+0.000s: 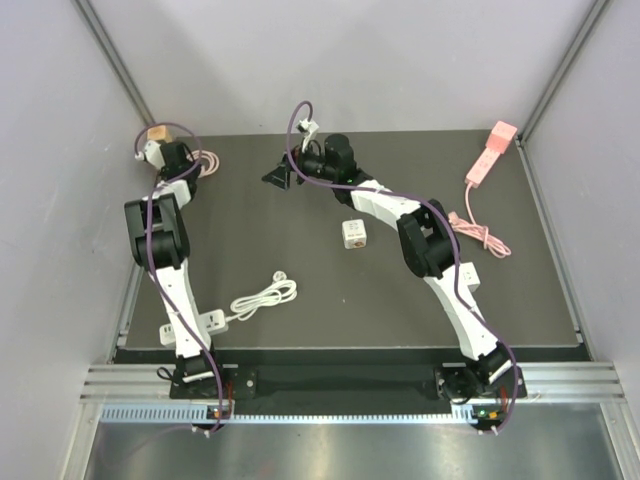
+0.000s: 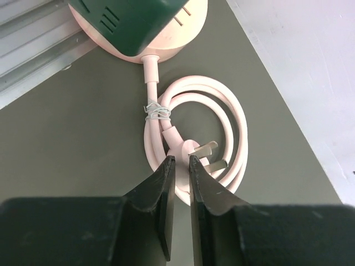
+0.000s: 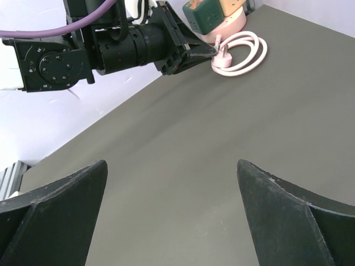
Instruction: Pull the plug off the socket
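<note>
Left gripper [image 2: 181, 160]: jaws drawn to a narrow gap, at the loose plug [image 2: 183, 148] at the end of the coiled cord [image 2: 239, 127]; whether they grip it, and how firmly, cannot be told. Right gripper [image 3: 172, 166]: jaws wide apart, nothing between, well away from the work. Green plug [image 2: 133, 22] sits seated in the pink socket [image 2: 191, 25] at the table's far left corner, just beyond the coil. Judged risk: the jaws are over the wrong plug; a grip and pull here would drag cord and socket, green plug unmoved. The socket is unrestrained; it may slide or lift.
</note>
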Robot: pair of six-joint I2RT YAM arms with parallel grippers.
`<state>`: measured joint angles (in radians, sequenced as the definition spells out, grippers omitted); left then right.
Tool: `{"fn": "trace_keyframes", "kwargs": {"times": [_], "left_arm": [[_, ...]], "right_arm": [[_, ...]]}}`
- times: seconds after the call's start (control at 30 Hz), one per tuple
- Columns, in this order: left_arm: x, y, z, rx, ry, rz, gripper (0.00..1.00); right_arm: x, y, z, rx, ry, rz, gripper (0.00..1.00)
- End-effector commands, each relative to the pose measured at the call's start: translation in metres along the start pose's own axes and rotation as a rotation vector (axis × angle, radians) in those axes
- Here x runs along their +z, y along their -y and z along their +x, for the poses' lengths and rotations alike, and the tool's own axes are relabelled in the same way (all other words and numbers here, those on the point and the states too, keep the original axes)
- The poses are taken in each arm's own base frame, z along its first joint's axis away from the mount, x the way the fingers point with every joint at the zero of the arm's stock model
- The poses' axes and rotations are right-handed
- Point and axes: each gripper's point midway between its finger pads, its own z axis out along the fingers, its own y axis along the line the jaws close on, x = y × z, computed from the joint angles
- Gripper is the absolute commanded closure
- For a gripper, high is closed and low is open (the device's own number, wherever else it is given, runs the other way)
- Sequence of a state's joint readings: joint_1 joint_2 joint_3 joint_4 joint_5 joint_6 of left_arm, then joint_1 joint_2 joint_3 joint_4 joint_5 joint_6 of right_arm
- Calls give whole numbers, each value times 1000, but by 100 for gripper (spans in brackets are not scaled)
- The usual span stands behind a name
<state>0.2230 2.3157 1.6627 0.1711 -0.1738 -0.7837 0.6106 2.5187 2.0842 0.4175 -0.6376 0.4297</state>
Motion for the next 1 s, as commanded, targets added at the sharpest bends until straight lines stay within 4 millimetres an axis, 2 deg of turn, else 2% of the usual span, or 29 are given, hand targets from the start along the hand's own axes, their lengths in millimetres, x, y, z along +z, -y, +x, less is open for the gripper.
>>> {"fn": "trace_keyframes", "kwargs": {"times": [0.0, 0.07, 0.1, 0.17, 0.2, 0.27, 0.3, 0.33, 0.37, 0.43, 0.5, 0.53, 0.6, 0.63, 0.7, 0.97], "left_arm": [[-14, -6, 19, 97, -65, -44, 100], [-22, 4, 24, 142, -72, -26, 100], [-29, 12, 19, 155, -62, -12, 100], [-38, 16, 25, 193, -62, -6, 100], [-46, 24, 21, 198, -52, 10, 100], [-55, 25, 31, 205, -65, 14, 100], [-63, 33, 24, 194, -43, 39, 100], [-67, 27, 34, 183, -59, 32, 100], [-73, 33, 33, 175, -49, 46, 100], [-77, 30, 39, 157, -56, 38, 100], [-74, 28, 44, 163, -55, 10, 100], [-72, 28, 42, 154, -56, -12, 88], [-65, 24, 42, 139, -45, -42, 72], [-63, 23, 42, 127, -40, -53, 57], [-57, 17, 42, 114, -23, -81, 50], [-27, 8, 33, -4, 8, -116, 48]], "right_arm": [[1, 1, -27, -52, 56, -11, 0], [1, 1, -26, -51, 55, -10, 0], [0, 2, -26, -51, 53, -8, 0], [0, 2, -25, -51, 50, -6, 0], [-2, 3, -28, -53, 53, -4, 0], [-3, 5, -28, -51, 53, -1, 0], [-4, 5, -28, -47, 53, 1, 0], [-5, 7, -28, -46, 55, 3, 0], [-6, 7, -28, -38, 58, 2, 0], [-6, 7, -30, -36, 63, -1, 0], [-7, 7, -31, -35, 64, -5, 0], [-7, 7, -30, -34, 64, -5, 0], [-8, 6, -32, -35, 66, -9, 0], [-8, 7, -30, -34, 63, -6, 0], [-8, 6, -32, -34, 67, -8, 0], [-8, 5, -33, -28, 78, -21, 0]]}}
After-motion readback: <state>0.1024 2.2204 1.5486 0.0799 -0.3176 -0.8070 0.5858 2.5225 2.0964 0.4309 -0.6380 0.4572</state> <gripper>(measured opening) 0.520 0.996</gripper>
